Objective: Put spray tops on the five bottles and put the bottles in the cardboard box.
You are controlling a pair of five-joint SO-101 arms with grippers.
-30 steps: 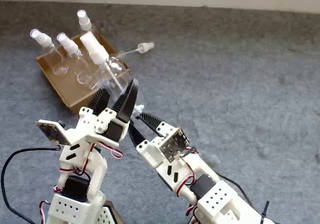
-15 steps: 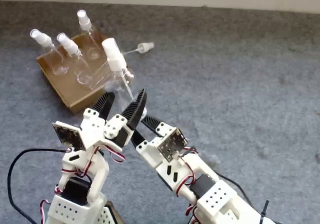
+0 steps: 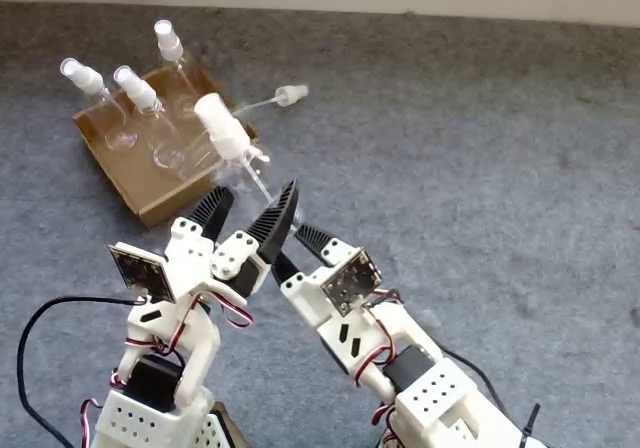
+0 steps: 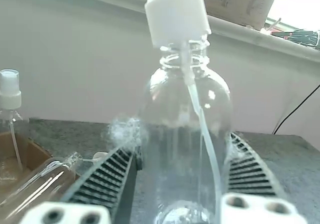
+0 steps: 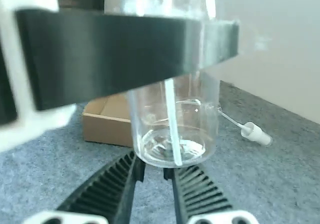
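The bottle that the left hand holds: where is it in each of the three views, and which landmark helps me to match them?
High view: the held bottle is tilted above the left hand, next to the cardboard box.
Left wrist view: it is in the middle, between that hand's fingers, with the box beside it.
Right wrist view: it is in the middle, with the box behind it.
Shared landmark: the cardboard box.

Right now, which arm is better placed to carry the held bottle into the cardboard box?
Left. The left pincer is closed on the bottle, and the cardboard box lies just beyond it on that side. The right pincer sits under the bottle's base, not around it.
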